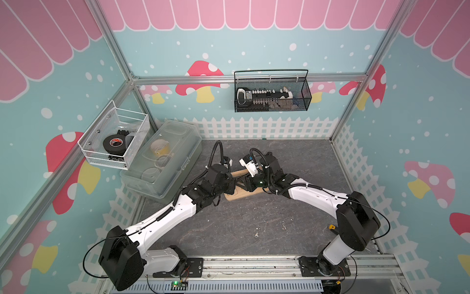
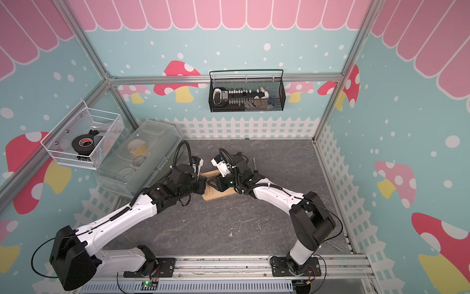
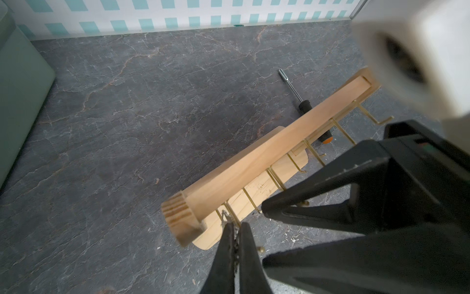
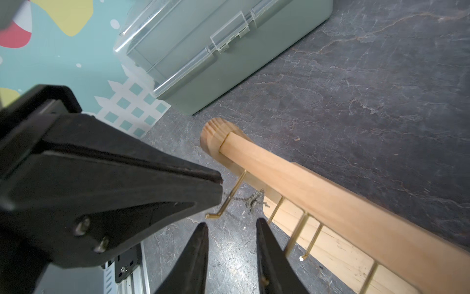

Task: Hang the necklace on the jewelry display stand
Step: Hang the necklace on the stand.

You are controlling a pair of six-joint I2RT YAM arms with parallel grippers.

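The jewelry display stand (image 1: 239, 195) (image 2: 216, 195) is light wood and stands mid-table between my two arms. Its crossbar (image 3: 267, 152) (image 4: 318, 193) carries a row of gold pegs (image 3: 274, 178). The necklace (image 4: 254, 200) is a thin silver chain. It runs from my left fingertips past the end peg (image 4: 235, 191) to a bunch under the crossbar. My left gripper (image 3: 235, 226) (image 1: 236, 182) is shut on the chain (image 3: 223, 216). My right gripper (image 4: 231, 224) (image 1: 241, 185) is open and holds nothing. It sits just below the chain, beside the pegs.
A clear plastic lidded box (image 1: 165, 157) (image 4: 216, 51) stands at the left wall. A screwdriver (image 3: 292, 89) (image 2: 254, 163) lies behind the stand. A white mesh basket (image 1: 89, 152) with tape and a black wire basket (image 1: 309, 101) hang on the walls.
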